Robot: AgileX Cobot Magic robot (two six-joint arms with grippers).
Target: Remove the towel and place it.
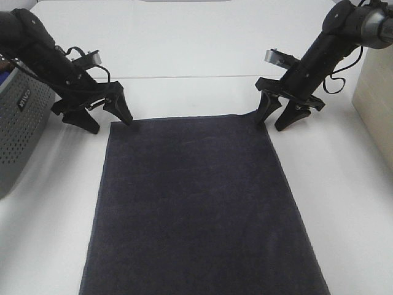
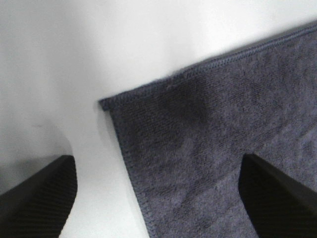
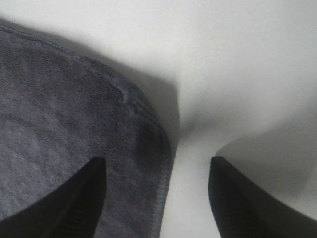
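A grey perforated basket (image 1: 18,135) was seen at the left edge of the white tabletop (image 1: 55,203). The left gripper (image 1: 112,126) was held with its jaws apart, astride the far left corner of the towel (image 1: 196,209), which was spread flat across the middle. The right gripper (image 1: 270,126) was likewise spread wide over the far right corner, with nothing clamped.

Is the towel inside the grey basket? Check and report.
No, the towel lies spread flat on the white table, beside the basket, not in it.
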